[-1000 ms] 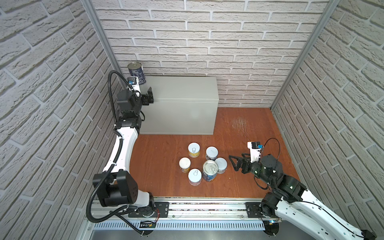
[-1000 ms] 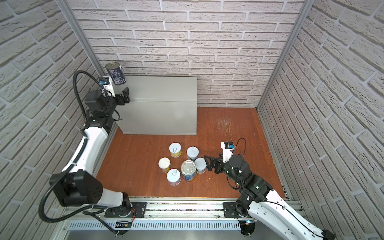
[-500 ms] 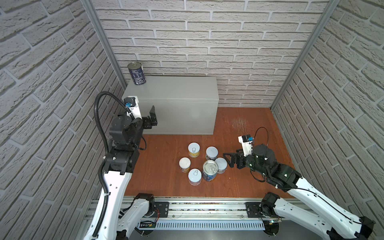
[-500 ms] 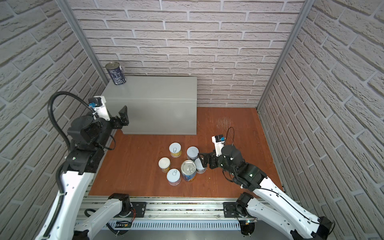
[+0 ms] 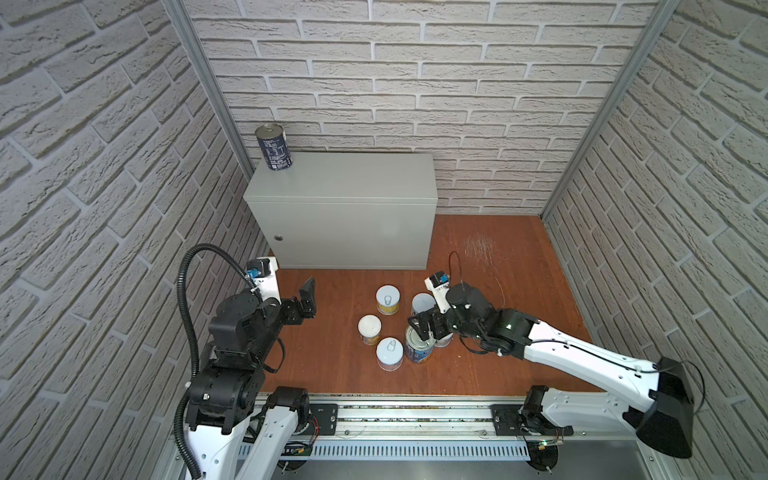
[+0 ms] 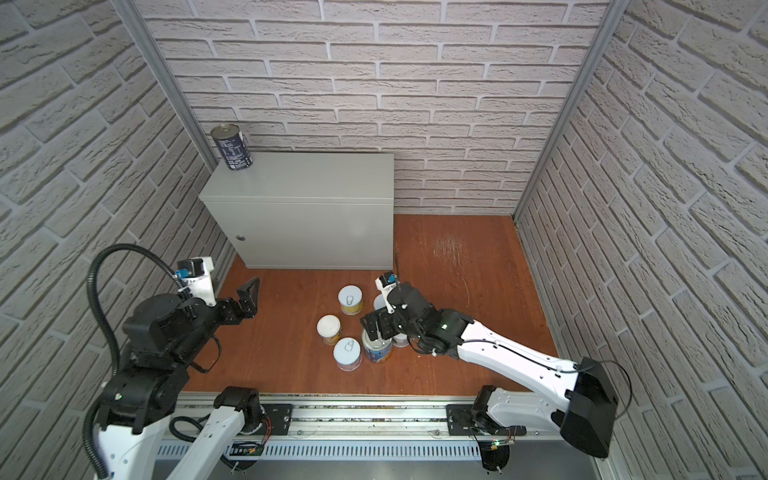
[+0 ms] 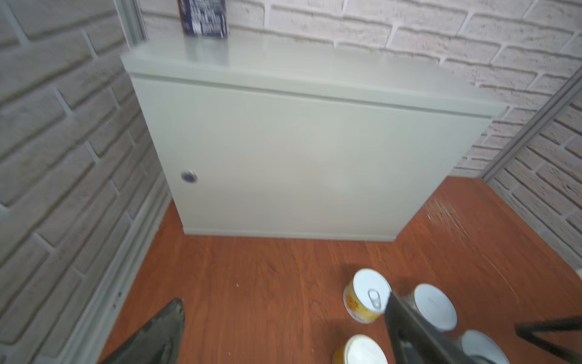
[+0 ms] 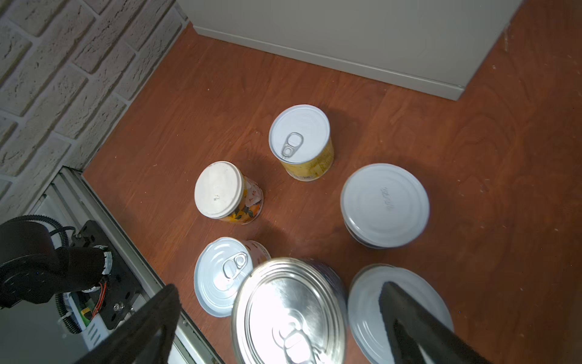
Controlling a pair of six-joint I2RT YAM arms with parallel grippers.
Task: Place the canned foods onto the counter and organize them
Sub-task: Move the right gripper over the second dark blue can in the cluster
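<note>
right hand [image 5: 424, 330] spread wide, nothing gripped, straddling silver-topped blue can [image 8: 289, 312], short cans [image 5: 388, 297] on the floor [image 5: 340, 374] just past it, left hand [image 5: 308, 300] splayed, empty, other blue can [image 5: 274, 147] well ahead up on tabletop [image 5: 345, 178]

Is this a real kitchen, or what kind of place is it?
Probably not a real kitchen: it looks like a small robot test booth. Its brick-patterned walls box in a wooden floor, two robot arms sit on a metal rail, and a grey cabinet stands in for a counter.
</note>
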